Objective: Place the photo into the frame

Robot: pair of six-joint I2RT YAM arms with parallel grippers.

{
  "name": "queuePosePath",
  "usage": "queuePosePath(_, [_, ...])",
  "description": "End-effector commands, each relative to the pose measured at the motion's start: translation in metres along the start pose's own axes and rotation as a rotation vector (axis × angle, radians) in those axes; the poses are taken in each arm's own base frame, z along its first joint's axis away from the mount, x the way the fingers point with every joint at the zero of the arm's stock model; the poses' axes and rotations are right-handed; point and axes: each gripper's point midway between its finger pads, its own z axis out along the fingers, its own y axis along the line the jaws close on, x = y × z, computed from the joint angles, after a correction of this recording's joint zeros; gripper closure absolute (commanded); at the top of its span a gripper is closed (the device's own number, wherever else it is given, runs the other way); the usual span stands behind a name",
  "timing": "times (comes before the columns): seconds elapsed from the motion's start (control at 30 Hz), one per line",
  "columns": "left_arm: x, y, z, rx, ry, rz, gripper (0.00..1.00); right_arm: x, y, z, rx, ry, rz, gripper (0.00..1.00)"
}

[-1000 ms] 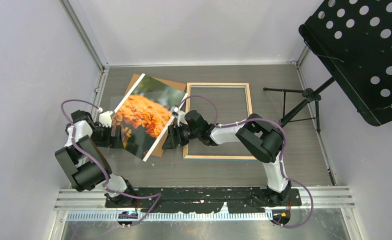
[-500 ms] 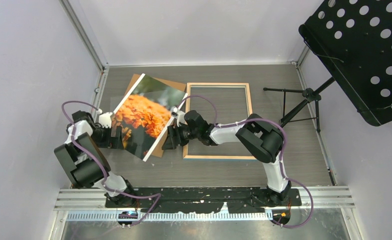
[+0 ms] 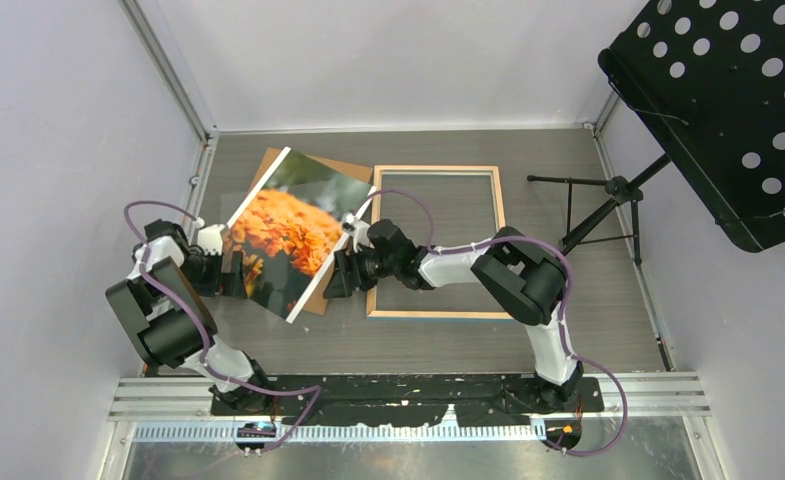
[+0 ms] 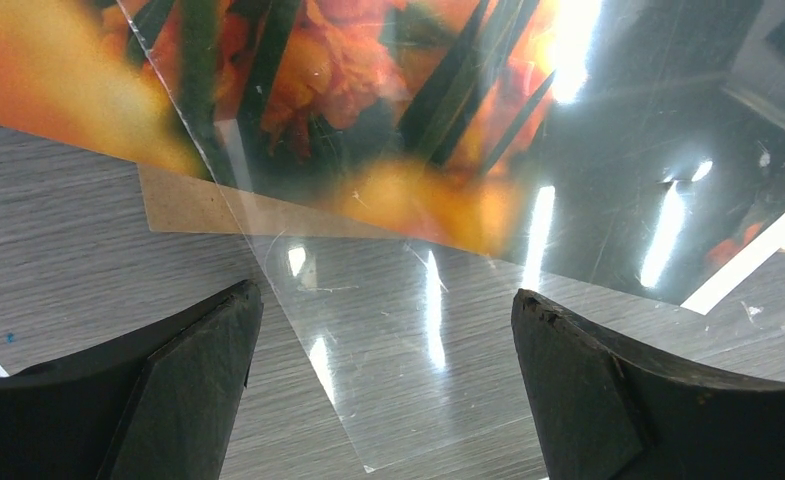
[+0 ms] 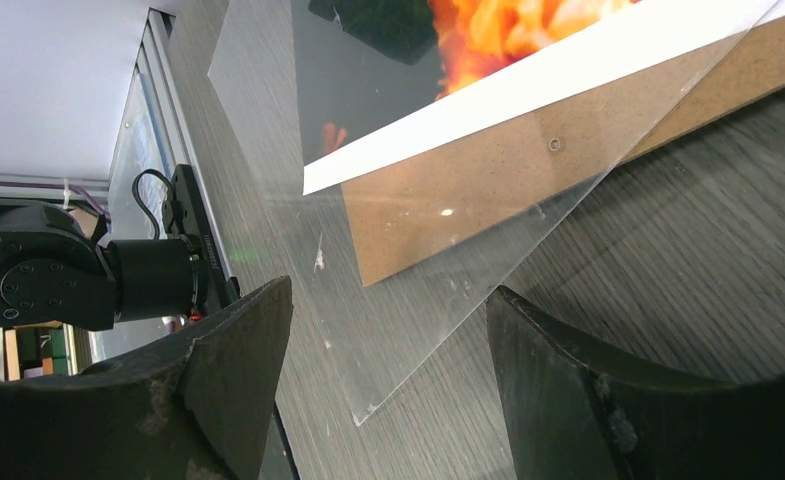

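The photo [image 3: 288,225] lies askew on a brown backing board [image 3: 346,166], just left of the frame [image 3: 436,170], which lies flat on the surface [image 3: 588,300]; the left gripper [image 3: 233,272] and right gripper [image 3: 336,275] flank the photo, both spread

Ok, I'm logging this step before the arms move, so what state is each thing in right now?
photo: flat, face up on the backing board, not in the frame.
backing board: flat, under the photo.
clear pane: lying across the photo, outside the frame.
frame: flat, wood side up, empty.
left gripper: open, low over the pane.
right gripper: open, at the pane's corner.
music stand: standing, desk tilted.
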Motion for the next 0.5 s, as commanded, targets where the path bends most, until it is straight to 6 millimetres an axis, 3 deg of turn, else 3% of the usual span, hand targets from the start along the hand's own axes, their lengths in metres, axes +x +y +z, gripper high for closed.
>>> queuePosePath(0.0, [-0.006, -0.006, 0.001, 0.039, -0.009, 0.005, 0.00, -0.007, 0.002, 0.008, -0.021, -0.007, 0.000, 0.22])
queuePosePath(0.47, [-0.003, -0.020, 0.003, 0.063, 0.007, 0.070, 0.01, -0.005, 0.007, 0.012, -0.070, -0.005, 0.008, 0.21])
